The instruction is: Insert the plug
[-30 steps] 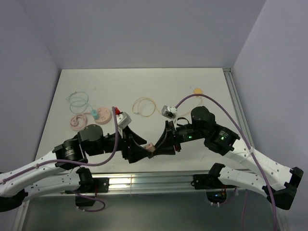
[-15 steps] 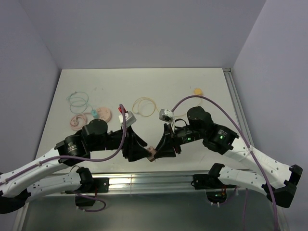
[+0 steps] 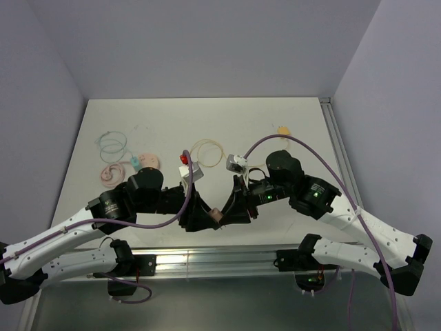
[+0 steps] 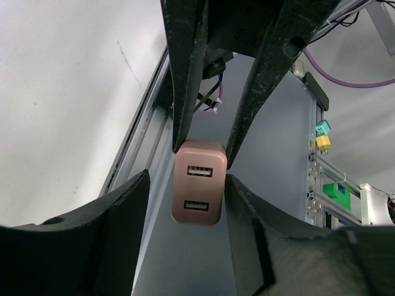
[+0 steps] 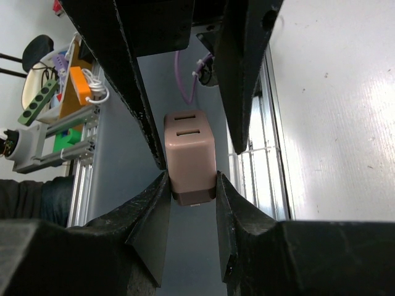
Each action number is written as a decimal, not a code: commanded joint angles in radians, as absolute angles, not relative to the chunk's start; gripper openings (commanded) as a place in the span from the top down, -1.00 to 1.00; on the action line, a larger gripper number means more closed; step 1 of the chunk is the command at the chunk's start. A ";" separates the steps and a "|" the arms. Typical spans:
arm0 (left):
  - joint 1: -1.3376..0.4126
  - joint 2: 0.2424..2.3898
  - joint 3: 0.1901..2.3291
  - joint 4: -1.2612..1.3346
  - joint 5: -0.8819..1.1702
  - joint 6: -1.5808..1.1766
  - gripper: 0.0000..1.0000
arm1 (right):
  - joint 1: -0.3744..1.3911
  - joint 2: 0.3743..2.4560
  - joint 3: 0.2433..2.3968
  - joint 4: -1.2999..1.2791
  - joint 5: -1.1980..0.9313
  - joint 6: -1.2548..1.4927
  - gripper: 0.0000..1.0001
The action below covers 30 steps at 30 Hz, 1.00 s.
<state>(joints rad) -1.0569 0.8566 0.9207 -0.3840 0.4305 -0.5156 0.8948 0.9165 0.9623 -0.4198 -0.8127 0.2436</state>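
both arms reach in high over the near edge of the surface and meet head-on at its middle. the left arm stretches in from the left and the right arm bends in from the right, wrists level and pointed at each other.

the pink charger block hangs between them, clear of the surface. the right arm's fingers are narrow and clamped on both flanks of its back end, so they hold it. its front face, with two usb sockets one above the other, points toward the left wrist.

the left arm's fingers stand about half open on either side of the block's socket end. one sits just beside or touching its edge. the other shows a gap, so there is no firm grip.

farther back on the surface lie a yellow cable loop, a thin teal cable, a pink coiled cable beside a pink disc, and a small yellow piece near the right edge, all well apart from the block.
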 commanded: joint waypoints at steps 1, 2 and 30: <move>-1.051 0.847 0.950 -0.364 0.456 -0.491 -0.11 | 0.905 0.923 1.006 -0.400 -0.816 0.232 1.00; -1.049 0.845 0.951 -0.364 0.454 -0.491 -0.08 | 0.910 0.923 1.003 -0.400 -0.816 0.230 1.00; -1.009 0.799 1.002 -0.580 -0.090 -0.543 0.99 | 0.861 0.905 1.042 -0.512 -0.407 0.279 -0.42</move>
<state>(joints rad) -1.0252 0.8001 0.9382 -0.5076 0.1505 -0.5026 0.8978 0.9493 0.9840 -0.4774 -0.5880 0.2462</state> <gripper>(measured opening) 0.325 0.706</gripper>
